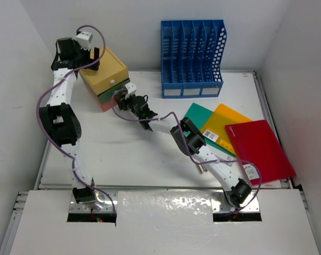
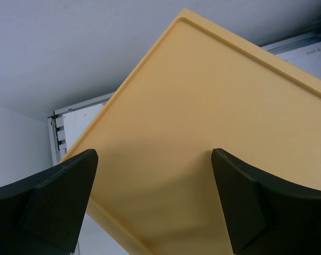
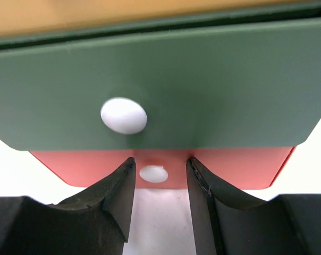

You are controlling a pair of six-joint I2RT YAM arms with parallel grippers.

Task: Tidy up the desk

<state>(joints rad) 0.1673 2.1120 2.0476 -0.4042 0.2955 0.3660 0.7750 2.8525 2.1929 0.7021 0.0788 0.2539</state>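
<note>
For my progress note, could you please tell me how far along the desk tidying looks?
Early. Nothing looks finished: the green folder, orange folder and red folder lie overlapped on the desk, outside the blue file rack. In hand: the right claw, jaws apart, straddles the white knob of the bottom red drawer, while the left claw hangs open over the drawer box. Left: the folders, apparently.

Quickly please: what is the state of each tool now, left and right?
Left tool: open, holding nothing, over the yellow top of the drawer box.
Right tool: open, jaws either side of the white knob of the red drawer, not clamped.
</note>
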